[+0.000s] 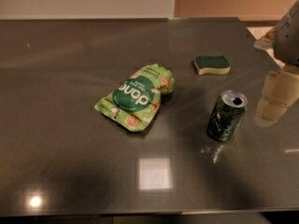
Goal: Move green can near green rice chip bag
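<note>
The green can (226,115) stands upright on the dark grey table (70,139), right of centre, its silver top with pull-tab facing up. The green rice chip bag (135,97) lies flat near the middle of the table, left of the can, with a clear gap between them. My gripper (279,94) is at the right edge of the view, pale and blocky, to the right of the can and apart from it. It holds nothing that I can see.
A sponge (212,64) with a green top and pale base lies behind the can, toward the far right of the table. The table's far edge meets a pale wall. The right table edge runs close behind my gripper.
</note>
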Robot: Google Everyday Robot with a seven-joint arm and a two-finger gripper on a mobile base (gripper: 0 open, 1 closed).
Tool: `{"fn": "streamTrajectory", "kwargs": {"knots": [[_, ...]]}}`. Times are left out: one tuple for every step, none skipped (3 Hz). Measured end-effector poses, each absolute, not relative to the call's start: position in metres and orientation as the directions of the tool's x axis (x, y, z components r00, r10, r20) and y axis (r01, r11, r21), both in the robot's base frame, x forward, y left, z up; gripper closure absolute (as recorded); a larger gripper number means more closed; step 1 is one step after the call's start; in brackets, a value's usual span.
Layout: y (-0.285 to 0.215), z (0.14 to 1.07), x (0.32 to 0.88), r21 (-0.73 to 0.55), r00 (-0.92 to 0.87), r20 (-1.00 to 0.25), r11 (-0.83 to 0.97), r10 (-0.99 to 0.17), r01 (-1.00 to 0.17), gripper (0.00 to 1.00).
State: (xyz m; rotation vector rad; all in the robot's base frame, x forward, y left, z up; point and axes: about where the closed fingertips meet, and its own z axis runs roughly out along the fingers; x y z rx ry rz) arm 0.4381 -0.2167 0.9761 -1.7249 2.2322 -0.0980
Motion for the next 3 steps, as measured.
{"fn": "streamTrajectory", "kwargs": {"knots": [[-0.217,0.976,0.438,-0.245,-0.222,-0.207,0.270,-0.953,-0.931,0.00],[-0.214,0.972,0.443,-0.233,-0.204,-0.213,0.252,-0.956,-0.939,0.00],[-0.213,0.954,0.452,-0.194,-0.200,-0.226,0.245,-0.953,-0.950,0.00]]}}
